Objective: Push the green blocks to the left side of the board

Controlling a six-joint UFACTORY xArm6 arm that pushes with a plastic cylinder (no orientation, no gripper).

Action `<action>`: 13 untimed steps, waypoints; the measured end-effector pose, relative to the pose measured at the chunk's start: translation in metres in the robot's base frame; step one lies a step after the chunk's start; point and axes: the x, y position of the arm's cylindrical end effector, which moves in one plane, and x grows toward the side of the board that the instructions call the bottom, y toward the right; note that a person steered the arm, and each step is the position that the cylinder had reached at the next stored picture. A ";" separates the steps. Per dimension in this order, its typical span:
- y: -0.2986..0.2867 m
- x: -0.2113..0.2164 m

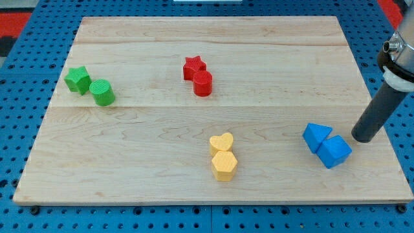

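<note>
Green star point(77, 79) – cylinder point(102, 92) pair, diagonal

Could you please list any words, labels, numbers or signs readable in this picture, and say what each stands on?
None: no readable text appears on the wooden board, the green blocks, red blocks, yellow blocks, blue blocks, or my tip.

No legible text, no labels, no brand marks, no numbers, no signs, wooden board point(213, 116) surface plain and unmarked, coloured blocks unmarked, dark rod unmarked, blue pegboard surround unmarked
</note>
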 end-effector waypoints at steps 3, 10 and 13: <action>-0.013 0.039; -0.353 -0.081; -0.453 -0.088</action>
